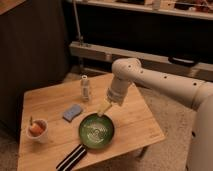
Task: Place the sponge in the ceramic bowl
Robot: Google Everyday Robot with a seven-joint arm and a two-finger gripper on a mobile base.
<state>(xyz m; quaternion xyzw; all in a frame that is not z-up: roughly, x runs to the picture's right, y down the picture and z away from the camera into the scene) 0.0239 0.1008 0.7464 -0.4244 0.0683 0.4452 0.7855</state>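
The sponge (72, 112) lies flat on the table (137, 125), a small blue-grey pad with rounded corners, just up and to the left of the bowl (96, 132) and apart from it. The bowl is round, shallow and glossy dark green, with pale streaks swirling inside, and it has nothing in it. It sits towards the front of the pale wooden table, whose planks show a light grain. The gripper (104, 109) hangs tilted above the far rim of the bowl, to the right of the sponge and not touching it; its tan jaws stand apart with nothing between them. Behind it the arm (160, 85) is thick, smooth and white, dotted with rows of small dark holes, and it reaches in from the right over the table's back corner. A small pale bottle (85, 89) stands upright behind the sponge, near the gripper's left side. At the table's left edge sits a white cup (40, 135) with something orange (35, 128) in it, well apart from the sponge. A flat item striped black and white (72, 157) lies at the front edge, just beside the bowl's lower left rim. A dark cabinet (35, 45) rises to the left, and a grey metal ledge (115, 52) runs along behind.
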